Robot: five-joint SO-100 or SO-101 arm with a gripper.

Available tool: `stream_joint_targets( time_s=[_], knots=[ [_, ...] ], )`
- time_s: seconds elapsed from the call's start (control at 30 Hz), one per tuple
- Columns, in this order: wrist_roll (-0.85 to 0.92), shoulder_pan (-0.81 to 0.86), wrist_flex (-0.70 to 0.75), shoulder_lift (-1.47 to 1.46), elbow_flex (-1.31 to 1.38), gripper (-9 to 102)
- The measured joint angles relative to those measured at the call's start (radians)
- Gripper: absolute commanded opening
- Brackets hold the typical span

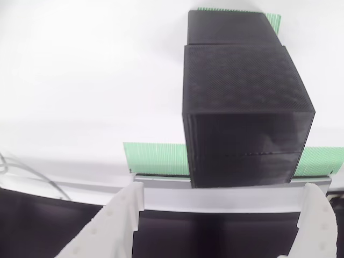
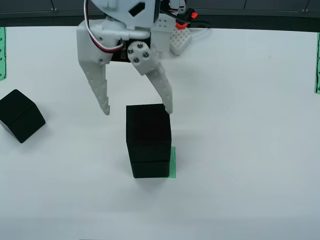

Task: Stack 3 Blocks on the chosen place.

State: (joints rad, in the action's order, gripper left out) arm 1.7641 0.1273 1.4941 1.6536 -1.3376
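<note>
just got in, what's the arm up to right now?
It is stacking black blocks on a green striped patch. Two blocks are already stacked there: the top block sits on the bottom block. The white gripper is open and holds nothing, with its fingertips near the top of the stack. A third block lies alone on the white table, off to the left in the fixed overview, not yet picked up.
</note>
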Motion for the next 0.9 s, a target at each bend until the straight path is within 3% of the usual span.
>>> stream_joint_targets(
  time_s=[0.17, 0.37, 0.7, 0.9],
  knots=[
    [-0.018, 0.127, -0.020, 0.201, -0.118, 35],
    [-0.044, 0.388, -0.044, 0.235, -0.170, 35],
    [-0.137, 0.667, -0.196, -0.031, -0.147, 35],
    [-0.121, 0.710, -0.278, -0.150, -0.118, 35]
  ],
)
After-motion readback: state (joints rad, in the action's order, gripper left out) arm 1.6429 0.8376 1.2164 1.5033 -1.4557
